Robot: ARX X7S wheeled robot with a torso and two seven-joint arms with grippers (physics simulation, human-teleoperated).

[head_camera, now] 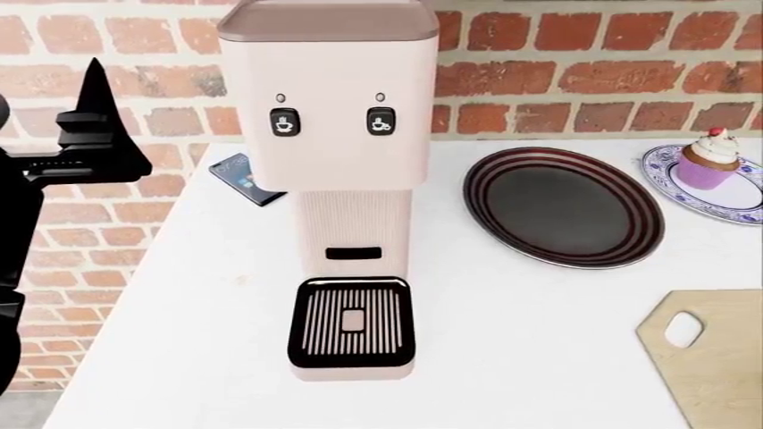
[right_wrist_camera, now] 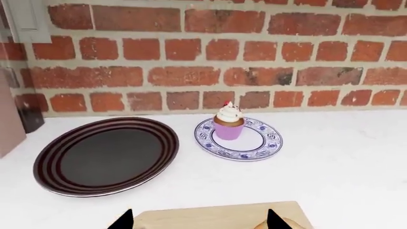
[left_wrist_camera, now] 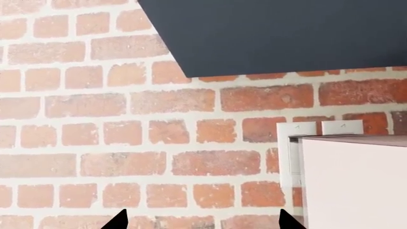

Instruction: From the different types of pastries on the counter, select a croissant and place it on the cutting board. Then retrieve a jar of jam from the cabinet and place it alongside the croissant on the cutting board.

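Firstly, left wrist: your left gripper (left_wrist_camera: 203, 220) faces the red brick wall (left_wrist_camera: 95, 143), its black tips spread wide and empty.
Head: the pale wooden cutting board with a handle hole (head_camera: 716, 366) lies at the near right of the white counter (head_camera: 537, 313); no croissant shows.
Right wrist: your right gripper (right_wrist_camera: 198, 220) hovers over the board, jaws parted, holding nothing; a tan sliver (right_wrist_camera: 287, 224) beside one tip may be the croissant.
Handling: likely light, flaky and crushable; pinch gently across its thick middle.

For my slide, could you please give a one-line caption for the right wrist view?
Cupcake on a patterned saucer beside an empty dark plate on the white counter, brick wall behind.
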